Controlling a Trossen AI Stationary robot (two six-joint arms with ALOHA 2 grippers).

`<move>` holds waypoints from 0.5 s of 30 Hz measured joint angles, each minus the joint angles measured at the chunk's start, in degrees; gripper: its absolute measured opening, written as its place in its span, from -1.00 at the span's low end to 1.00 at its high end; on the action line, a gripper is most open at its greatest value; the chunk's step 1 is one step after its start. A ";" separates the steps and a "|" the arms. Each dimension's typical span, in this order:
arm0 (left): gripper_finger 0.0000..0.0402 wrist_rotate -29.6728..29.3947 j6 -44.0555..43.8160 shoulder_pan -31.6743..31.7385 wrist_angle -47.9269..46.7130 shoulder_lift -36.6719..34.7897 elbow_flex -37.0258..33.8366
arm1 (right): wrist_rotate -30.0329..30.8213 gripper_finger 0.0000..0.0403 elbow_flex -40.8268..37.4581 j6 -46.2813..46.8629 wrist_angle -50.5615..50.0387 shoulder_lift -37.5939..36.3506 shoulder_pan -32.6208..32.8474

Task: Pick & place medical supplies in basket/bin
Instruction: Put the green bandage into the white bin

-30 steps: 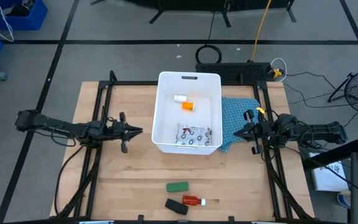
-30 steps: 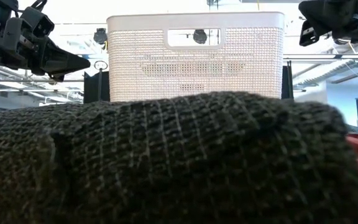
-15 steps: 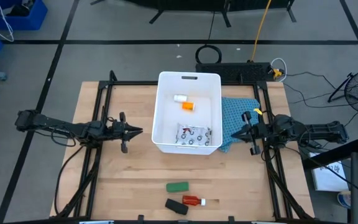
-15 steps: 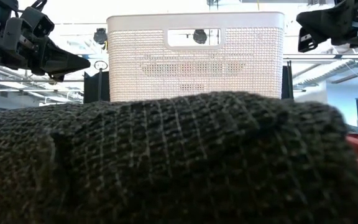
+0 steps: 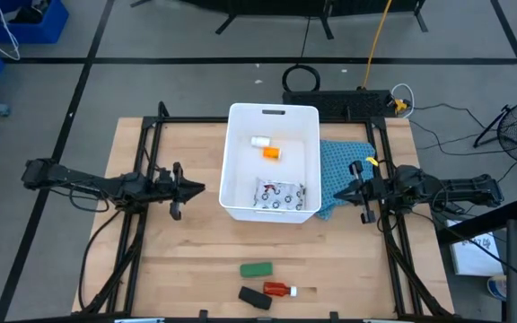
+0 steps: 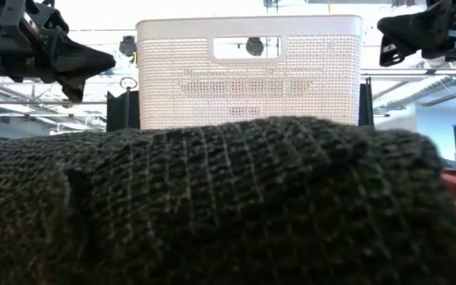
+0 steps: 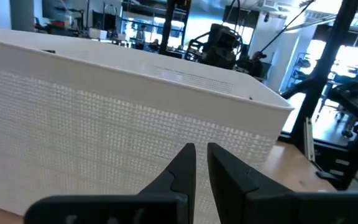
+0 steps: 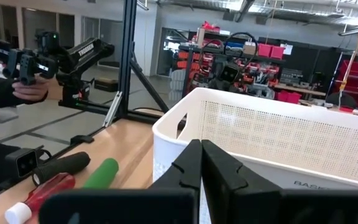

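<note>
The white basket (image 5: pixel 237 161) stands mid-table. Inside it lie the small white bottle (image 5: pixel 259 141), the orange pill bottle (image 5: pixel 272 152) and the white patterned packet (image 5: pixel 281 195). Near the table's near edge lie the green block (image 5: pixel 257 269), the black block (image 5: pixel 255 298) and the red white-capped tube (image 5: pixel 279 289). My left gripper (image 5: pixel 202 187) hovers slightly open just left of the basket, pointing at its wall (image 7: pixel 104 112). My right gripper (image 5: pixel 337 194) hovers shut on the basket's right, over the blue cloth (image 5: pixel 346 166).
In the low view the black block (image 6: pixel 212 206) fills the foreground in front of the basket (image 6: pixel 249 71). The table frame's black rails (image 5: pixel 147 161) run along both sides. In the right wrist view a person's hand (image 8: pixel 27 87) holds a dark device beyond the table. Bare wood lies between the basket and the near items.
In the low view my left gripper has risen a little and turned slightly in the last half second. My right gripper sank slightly before that and has since kept still. The supplies and basket have not moved.
</note>
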 joint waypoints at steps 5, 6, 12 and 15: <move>-0.77 0.11 -1.13 0.01 -0.05 0.00 0.00 | 0.00 -1.00 0.00 0.03 -0.62 0.00 0.00; -0.77 0.64 -1.45 0.01 -0.16 0.00 0.00 | 0.00 -1.00 0.00 0.05 -0.64 0.00 0.00; -0.77 0.33 4.60 -0.04 5.39 -0.11 0.79 | 0.00 -1.00 0.00 -0.02 -0.64 0.01 0.00; -0.77 1.16 9.91 -2.92 -0.37 1.48 7.30 | 0.00 -1.00 0.00 -0.10 -0.64 0.00 0.00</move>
